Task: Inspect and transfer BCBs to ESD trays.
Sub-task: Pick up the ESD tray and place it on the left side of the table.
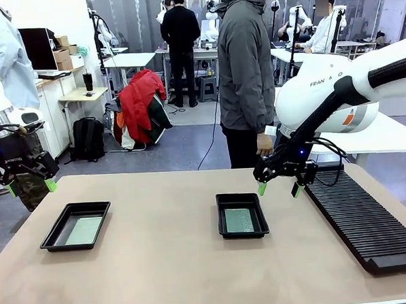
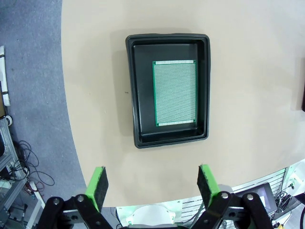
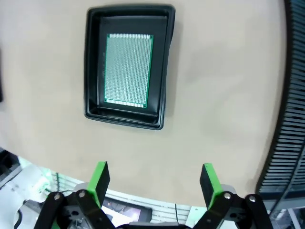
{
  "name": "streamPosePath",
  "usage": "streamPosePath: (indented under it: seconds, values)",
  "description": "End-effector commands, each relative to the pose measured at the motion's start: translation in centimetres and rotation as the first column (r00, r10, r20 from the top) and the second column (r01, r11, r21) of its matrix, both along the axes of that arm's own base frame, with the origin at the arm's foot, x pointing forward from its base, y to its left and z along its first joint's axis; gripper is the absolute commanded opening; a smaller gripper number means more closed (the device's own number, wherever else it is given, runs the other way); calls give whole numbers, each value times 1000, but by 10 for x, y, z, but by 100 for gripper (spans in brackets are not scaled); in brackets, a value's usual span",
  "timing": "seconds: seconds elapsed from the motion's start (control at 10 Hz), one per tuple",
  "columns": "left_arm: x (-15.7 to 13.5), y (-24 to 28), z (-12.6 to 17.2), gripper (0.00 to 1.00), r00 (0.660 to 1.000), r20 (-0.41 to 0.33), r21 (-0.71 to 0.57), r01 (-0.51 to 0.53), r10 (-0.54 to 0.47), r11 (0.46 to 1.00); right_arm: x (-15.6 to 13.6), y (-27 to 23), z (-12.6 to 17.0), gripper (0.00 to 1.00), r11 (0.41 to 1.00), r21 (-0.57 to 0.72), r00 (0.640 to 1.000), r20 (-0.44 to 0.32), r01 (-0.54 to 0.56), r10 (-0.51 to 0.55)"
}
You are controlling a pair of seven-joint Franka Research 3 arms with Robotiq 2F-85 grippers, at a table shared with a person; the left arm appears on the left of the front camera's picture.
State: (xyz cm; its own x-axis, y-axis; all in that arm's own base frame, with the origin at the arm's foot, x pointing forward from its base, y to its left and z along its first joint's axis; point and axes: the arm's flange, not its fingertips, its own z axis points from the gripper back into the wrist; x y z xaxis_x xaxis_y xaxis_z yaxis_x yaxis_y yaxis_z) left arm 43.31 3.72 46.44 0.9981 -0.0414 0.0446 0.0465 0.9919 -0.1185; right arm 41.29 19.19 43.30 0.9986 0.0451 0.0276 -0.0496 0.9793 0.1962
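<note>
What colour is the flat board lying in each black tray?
Green, with a fine grid of pale dots; the board shows best in the left wrist view.

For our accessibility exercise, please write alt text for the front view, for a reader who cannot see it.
Two black ESD trays, the left tray and the middle tray, sit on a tan table, each holding a green BCB. The open right gripper hovers beside a ribbed black rack; the open left gripper hangs at the left edge, and a person stands behind.

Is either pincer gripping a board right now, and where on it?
Nothing is held. The left pincer and right pincer are open and empty; each board lies in its tray.
</note>
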Motion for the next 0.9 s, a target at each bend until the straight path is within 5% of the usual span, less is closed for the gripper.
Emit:
streamPosePath:
  seconds: [0.0, 0.8]
  values:
    - [-4, -34, 16, 100, 1000, 31, -7, -5, 5, 1000, -14, -33, 6, 100, 994, 107, 1000, 22, 18, -21]
    - [-4, -222, 42, 100, 998, 63, -46, 29, -26, 999, -32, -142, 15, 100, 912, 409, 997, 71, -25, -5]
